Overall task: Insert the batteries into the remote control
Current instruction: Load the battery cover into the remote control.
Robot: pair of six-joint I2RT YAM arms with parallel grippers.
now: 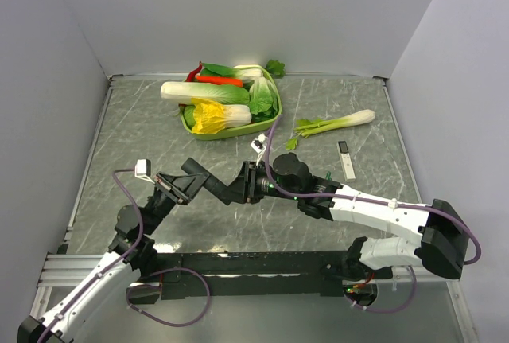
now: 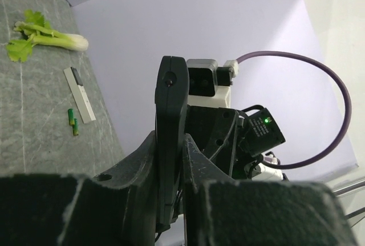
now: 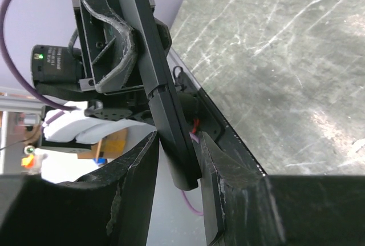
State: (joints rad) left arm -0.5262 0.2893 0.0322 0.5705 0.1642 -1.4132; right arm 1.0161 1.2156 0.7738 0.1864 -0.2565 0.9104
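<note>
While the remote control (image 2: 170,120) hangs clear of the counter (image 2: 34,143) at near centre, one end is pinched edge-on by the left end effector (image 2: 171,166), fingers pressed together on it. The other end sits inside the right end effector (image 3: 178,140) — jaws bracket it closely, but I cannot tell whether they press.

Batteries (image 2: 73,121) lie on the counter to the right, just beside the near end of the white device (image 2: 80,95), partly hidden beneath the right arm.

Risks, as judged:
- An off-square squeeze from the right could twist the remote out of the left pinch.
- Opposed pulls could flex it.
- Small round cells may roll when approached — hard to pick.

Writing: none legible anywhere.
</note>
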